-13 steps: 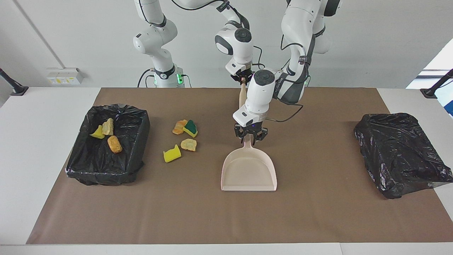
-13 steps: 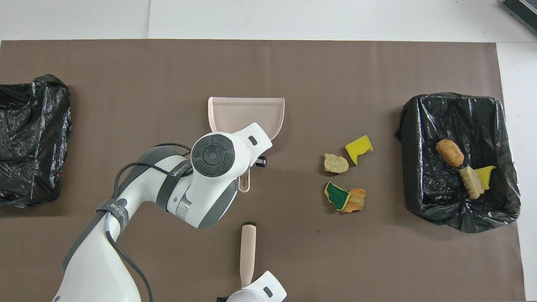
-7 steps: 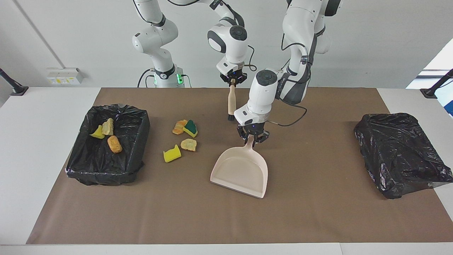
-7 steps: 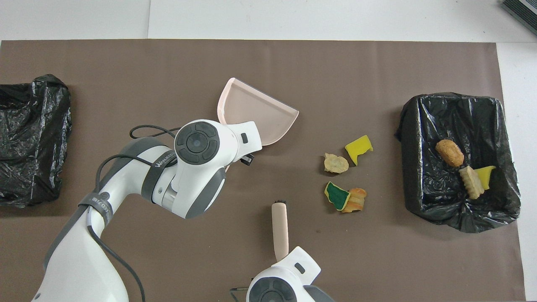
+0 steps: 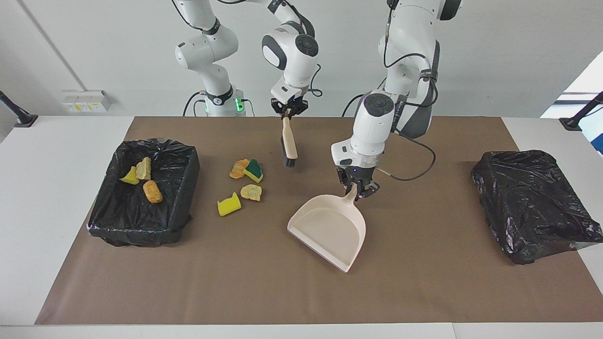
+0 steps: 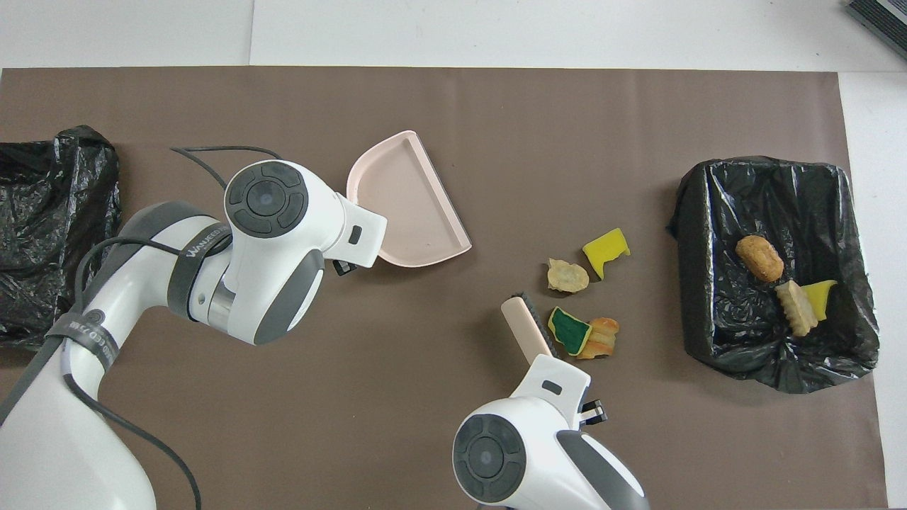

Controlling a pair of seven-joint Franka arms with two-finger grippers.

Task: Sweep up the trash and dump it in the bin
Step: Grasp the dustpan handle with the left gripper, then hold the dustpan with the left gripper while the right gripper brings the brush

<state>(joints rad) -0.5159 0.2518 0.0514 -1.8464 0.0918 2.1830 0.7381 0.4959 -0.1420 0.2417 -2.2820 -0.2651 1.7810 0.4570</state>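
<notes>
You've got left gripper clamped on dustpan handle, right gripper gripping brush beside four trash pieces

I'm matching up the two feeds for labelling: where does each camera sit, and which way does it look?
Facing view: high across the table, looking at both arms; left hand holds the dustpan.
Overhead view: above the robots' end, looking steeply down; forearms and wrists show, right hand holding the brush.
Shared: dustpan, brush, trash, both bins.

Left gripper low, wrist tilted, fingers clamped together pointing down. Right gripper raised, fingers clamped together, wrist angled.
</notes>
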